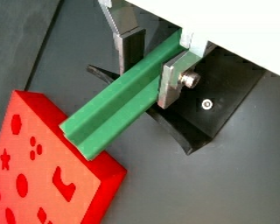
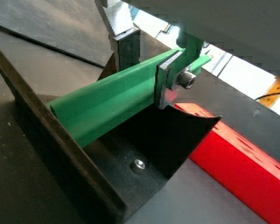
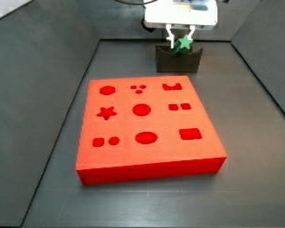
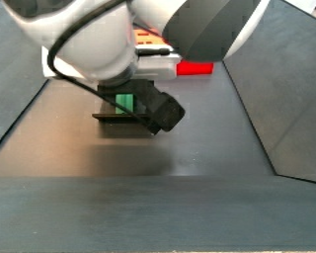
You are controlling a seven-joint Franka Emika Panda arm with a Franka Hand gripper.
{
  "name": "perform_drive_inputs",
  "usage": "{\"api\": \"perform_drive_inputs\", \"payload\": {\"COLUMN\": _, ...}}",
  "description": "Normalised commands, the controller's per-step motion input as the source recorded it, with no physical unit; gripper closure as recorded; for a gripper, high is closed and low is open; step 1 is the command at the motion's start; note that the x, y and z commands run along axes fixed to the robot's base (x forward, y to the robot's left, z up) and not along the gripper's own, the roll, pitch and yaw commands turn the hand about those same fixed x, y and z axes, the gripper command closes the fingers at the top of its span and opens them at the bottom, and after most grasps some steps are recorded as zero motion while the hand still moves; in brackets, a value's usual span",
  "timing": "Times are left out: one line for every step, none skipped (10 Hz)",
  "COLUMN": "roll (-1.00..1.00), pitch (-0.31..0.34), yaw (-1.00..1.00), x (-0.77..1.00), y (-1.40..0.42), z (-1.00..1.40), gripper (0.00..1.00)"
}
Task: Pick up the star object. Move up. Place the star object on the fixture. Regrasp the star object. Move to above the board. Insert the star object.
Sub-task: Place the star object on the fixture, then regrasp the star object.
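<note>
Gripper [image 1: 154,66]: over the fixture [image 3: 178,60], fingers clamped on the star object [image 1: 119,101].
Board [image 3: 145,125]: mid-floor, near the fixture.

Count: one pincer [image 1: 149,66] above the fixture [image 3: 178,61], clamped on one star object [image 1: 113,101]. One fixture, one board [image 3: 145,129]. Board cut-outs visible in a side view: nine groups, counting the small dot cluster as one.
</note>
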Motion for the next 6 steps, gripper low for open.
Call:
{"api": "perform_drive_inputs", "payload": {"roll": -0.12, "pitch": -0.054, "yaw": -0.09, "x": 0.07, "y": 0.07, "z": -0.37, "gripper": 1.0}}
{"api": "perform_drive_inputs", "payload": {"roll": -0.12, "pitch": -0.054, "yaw": -0.08, "x": 0.06, "y": 0.07, "z": -0.37, "gripper": 1.0}}
{"api": "perform_drive_inputs", "payload": {"roll": -0.12, "pitch": -0.054, "yaw": -0.06, "x": 0.06, "y": 0.07, "z": -0.37, "gripper": 1.0}}
{"api": "perform_drive_inputs", "payload": {"roll": -0.12, "pitch": -0.054, "yaw": -0.06, "x": 0.06, "y": 0.07, "z": -0.37, "gripper": 1.0}}
{"api": "perform_drive_inputs", "payload": {"roll": 0.0, "pitch": 0.0, "yaw": 0.0, "x": 0.0, "y": 0.0, "z": 0.0, "gripper": 0.0}}
{"api": "perform_drive_inputs", "payload": {"roll": 0.06, "pitch": -0.015, "yaw": 0.0, "x": 0.0, "y": 0.0, "z": 1.0, "gripper": 0.0}}
